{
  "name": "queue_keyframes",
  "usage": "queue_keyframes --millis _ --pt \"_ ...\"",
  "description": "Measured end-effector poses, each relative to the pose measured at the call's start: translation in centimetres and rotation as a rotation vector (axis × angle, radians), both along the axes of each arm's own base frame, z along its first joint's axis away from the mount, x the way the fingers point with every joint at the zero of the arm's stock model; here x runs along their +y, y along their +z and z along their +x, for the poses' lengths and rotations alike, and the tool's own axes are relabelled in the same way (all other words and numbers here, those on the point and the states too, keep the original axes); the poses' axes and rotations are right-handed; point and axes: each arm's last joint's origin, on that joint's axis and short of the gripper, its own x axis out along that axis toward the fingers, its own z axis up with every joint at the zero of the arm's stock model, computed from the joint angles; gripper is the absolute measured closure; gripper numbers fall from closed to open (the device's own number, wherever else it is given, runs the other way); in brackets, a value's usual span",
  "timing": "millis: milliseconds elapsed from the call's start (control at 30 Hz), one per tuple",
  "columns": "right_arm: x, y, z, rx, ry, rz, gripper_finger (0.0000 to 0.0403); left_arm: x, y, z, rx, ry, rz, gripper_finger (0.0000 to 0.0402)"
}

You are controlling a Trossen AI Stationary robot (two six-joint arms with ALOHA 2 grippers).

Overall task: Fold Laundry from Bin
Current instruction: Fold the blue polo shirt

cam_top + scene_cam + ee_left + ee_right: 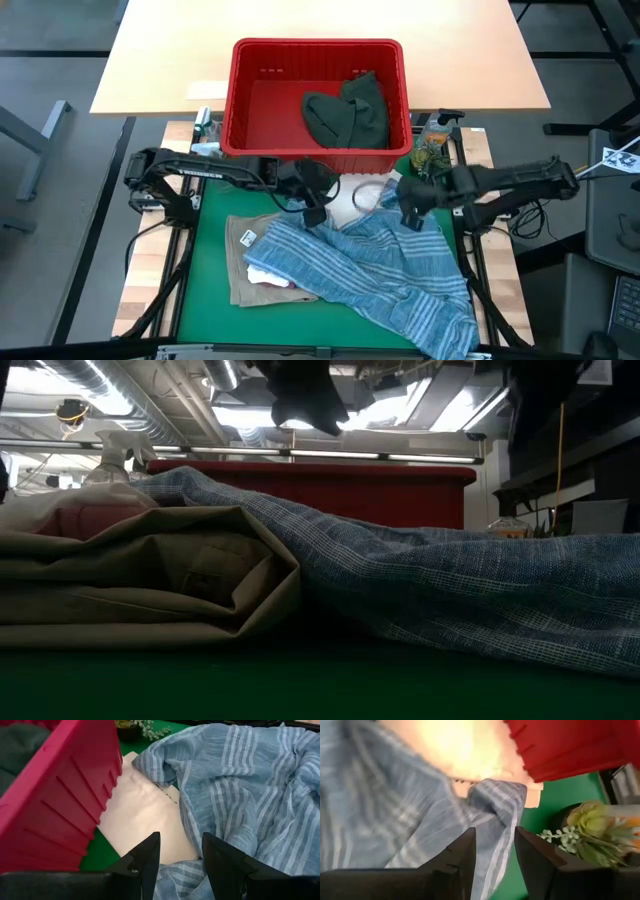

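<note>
The blue-white striped shirt (385,270) lies crumpled on the table before the bin (318,95). We judge it light, limp and prone to bunching; its upper edge suits pinching. The left gripper (179,862) and right gripper (494,857) hover there, jaws parted, empty.

A green mat (205,255) covers the near work surface, which rests on a pale wooden bench (140,290) framed by dark rails. Beyond it stands a light wooden table (180,60) on a dark grey floor (50,150). In the low view, ceiling ducts (120,395) and bright strip lights (440,405) run overhead. A spray bottle (118,455) stands at left. A small potted plant (432,152) sits at the mat's far right corner.
</note>
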Motion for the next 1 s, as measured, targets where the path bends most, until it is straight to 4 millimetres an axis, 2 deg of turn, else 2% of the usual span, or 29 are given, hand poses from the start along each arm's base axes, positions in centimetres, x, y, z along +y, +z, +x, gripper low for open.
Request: queue_keyframes --millis 233,367,567,733,867,1000 --pt "-4.8 -4.3 -0.3 -0.007 -0.219 0.059 0.0267 0.0 0.1 -0.2 0.021 -0.02 0.032 0.026" --pt "-6.3 -6.6 -0.4 -0.013 -0.285 0.078 0.0267 0.0 0.0 -0.3 0.028 -0.025 0.038 0.026" --pt "-7.7 -9.4 -0.6 -0.045 -0.278 0.133 0.0267 0.0 0.0 -0.3 0.035 -0.031 0.044 0.026" --pt "-8.5 -10.7 -0.9 -0.065 -0.314 0.09 0.0267 0.0 0.0 -0.3 0.035 -0.031 0.044 0.026" --pt "-8.6 -10.9 -1.0 -0.045 -0.31 0.024 0.0267 0.0 0.0 -0.3 0.035 -0.031 0.044 0.026" --pt "-8.5 -10.9 -1.0 -0.046 -0.304 0.032 0.0267 0.0 0.0 -0.3 0.034 -0.03 0.043 0.026"
